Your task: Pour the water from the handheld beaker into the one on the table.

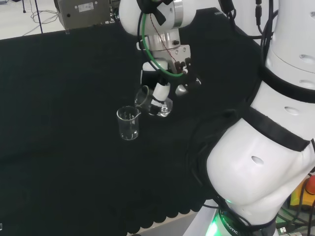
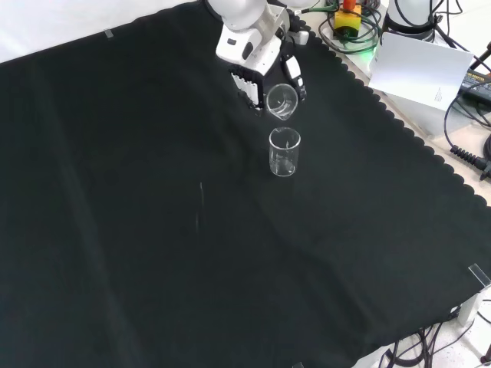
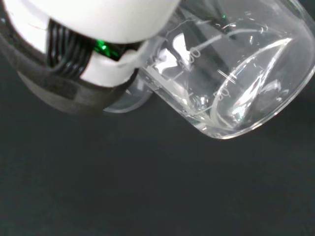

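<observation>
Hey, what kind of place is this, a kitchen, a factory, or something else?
Most likely a robotics lab set up for glassware handling. A white robot arm works at a bench draped in black cloth, its hand tilting a clear beaker toward another beaker, with cables and equipment around the edges.

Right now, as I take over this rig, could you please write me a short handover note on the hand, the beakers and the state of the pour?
Hand: the black and white robot hand is shut on the clear glass handheld beaker, which is tilted with its mouth toward the second vessel.
Things: the clear glass beaker on the black cloth stands upright, just left of the held one in the head view and just below it in the front view.
Done: the held beaker is carried over and tipped.
Left: I cannot tell whether any water has passed over; finish the pour, then bring the held beaker upright.
</observation>
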